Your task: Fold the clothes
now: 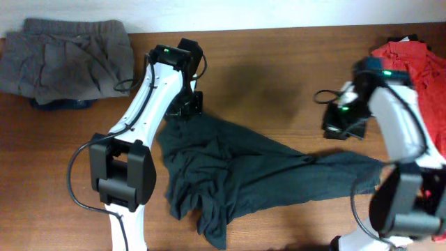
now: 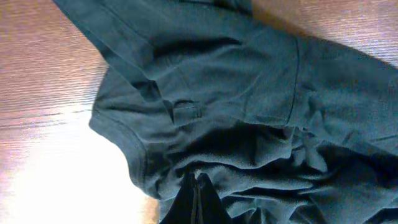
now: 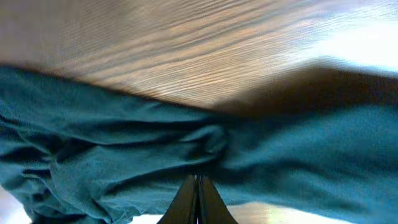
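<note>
A dark T-shirt (image 1: 230,167) lies crumpled on the wooden table (image 1: 279,77), with a long strip pulled out to the right. My left gripper (image 1: 187,106) is at the shirt's back left corner. In the left wrist view its fingertips (image 2: 198,177) are pressed together and held above bunched cloth (image 2: 249,124). My right gripper (image 1: 343,127) hangs over the right strip. In the right wrist view its tips (image 3: 198,178) are together at the near edge of the stretched cloth (image 3: 124,149). No lettering or tag shows.
A grey elastic-waist garment (image 1: 66,59) lies heaped at the back left corner, with something dark blue (image 1: 66,104) under its front edge. A red T-shirt (image 1: 425,77) is piled at the right edge, behind my right arm. Bare wood shows between the arms.
</note>
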`<state>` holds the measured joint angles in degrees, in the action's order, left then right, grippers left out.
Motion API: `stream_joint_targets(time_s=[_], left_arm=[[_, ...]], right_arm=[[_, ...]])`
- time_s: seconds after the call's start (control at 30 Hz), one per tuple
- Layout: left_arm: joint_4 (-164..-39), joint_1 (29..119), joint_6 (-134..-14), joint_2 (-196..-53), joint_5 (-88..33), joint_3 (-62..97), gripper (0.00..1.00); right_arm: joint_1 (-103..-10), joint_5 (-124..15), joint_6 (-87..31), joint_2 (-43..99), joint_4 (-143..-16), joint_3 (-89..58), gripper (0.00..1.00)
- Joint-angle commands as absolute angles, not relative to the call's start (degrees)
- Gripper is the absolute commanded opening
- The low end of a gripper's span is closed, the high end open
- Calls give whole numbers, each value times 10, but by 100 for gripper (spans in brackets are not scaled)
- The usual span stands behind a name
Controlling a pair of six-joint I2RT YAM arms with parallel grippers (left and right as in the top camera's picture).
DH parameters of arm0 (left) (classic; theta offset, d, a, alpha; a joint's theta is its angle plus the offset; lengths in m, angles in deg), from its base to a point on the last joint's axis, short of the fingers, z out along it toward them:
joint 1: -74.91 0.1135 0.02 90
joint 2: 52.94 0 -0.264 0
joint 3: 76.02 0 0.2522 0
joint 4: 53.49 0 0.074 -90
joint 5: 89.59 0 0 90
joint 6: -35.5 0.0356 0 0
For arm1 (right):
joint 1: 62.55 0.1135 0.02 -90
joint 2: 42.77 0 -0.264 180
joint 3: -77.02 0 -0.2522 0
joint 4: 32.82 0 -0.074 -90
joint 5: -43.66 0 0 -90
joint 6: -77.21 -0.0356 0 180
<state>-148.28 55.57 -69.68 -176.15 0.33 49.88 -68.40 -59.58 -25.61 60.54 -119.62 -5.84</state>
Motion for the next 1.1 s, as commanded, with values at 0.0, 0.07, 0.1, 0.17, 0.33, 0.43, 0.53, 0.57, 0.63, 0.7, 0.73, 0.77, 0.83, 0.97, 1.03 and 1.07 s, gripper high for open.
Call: stream_joint_targets(time_s=[0.0, 0.07, 0.1, 0.17, 0.33, 0.43, 0.53, 0.57, 0.63, 0.7, 0.73, 0.77, 0.83, 0.97, 1.03, 1.07], left_arm=[[-1484, 556, -694, -1793, -10, 503, 1], [-1483, 556, -692, -1810, -23, 503, 1], [-1482, 556, -691, -1817, -29, 503, 1], [-1483, 556, -684, -1835, -51, 503, 1], [-1482, 556, -676, -1869, -74, 503, 1], [-1483, 556, -676, -1880, -74, 503, 1], [-1478, 556, -676, -1882, -74, 503, 1], [-1478, 556, -676, -1882, -74, 503, 1], [-1476, 556, -676, -1882, -73, 503, 1], [-1474, 556, -676, -1882, -73, 503, 1], [-1474, 556, -676, -1882, -73, 503, 1], [-1474, 556, -676, -1882, -73, 503, 1], [-1472, 556, -676, -1882, -73, 503, 1], [-1467, 556, -676, -1883, -73, 503, 1], [-1466, 556, -676, -1883, -74, 503, 1], [-1466, 556, -676, -1883, -73, 503, 1]], right_arm=[[-620, -613, -264, 652, -1175, -54, 4], [-594, -612, -270, 676, -1155, -54, 4], [-587, -612, -275, 686, -1149, -54, 4], [-579, -613, -296, 705, -1143, -54, 4], [-577, -650, -293, 738, -1138, -54, 4], [-571, -666, -293, 744, -1138, -55, 4], [-553, -676, -293, 753, -1136, -57, 5], [-551, -676, -293, 754, -1136, -58, 6], [-536, -678, -295, 760, -1136, -60, 6], [-522, -678, -309, 766, -1131, -66, 7], [-518, -678, -314, 767, -1126, -69, 7], [-517, -678, -313, 767, -1118, -73, 7], [-517, -678, -318, 767, -1111, -76, 7], [-517, -677, -320, 767, -1098, -90, 10], [-517, -676, -320, 767, -1098, -94, 10], [-517, -673, -320, 767, -1095, -97, 10]])
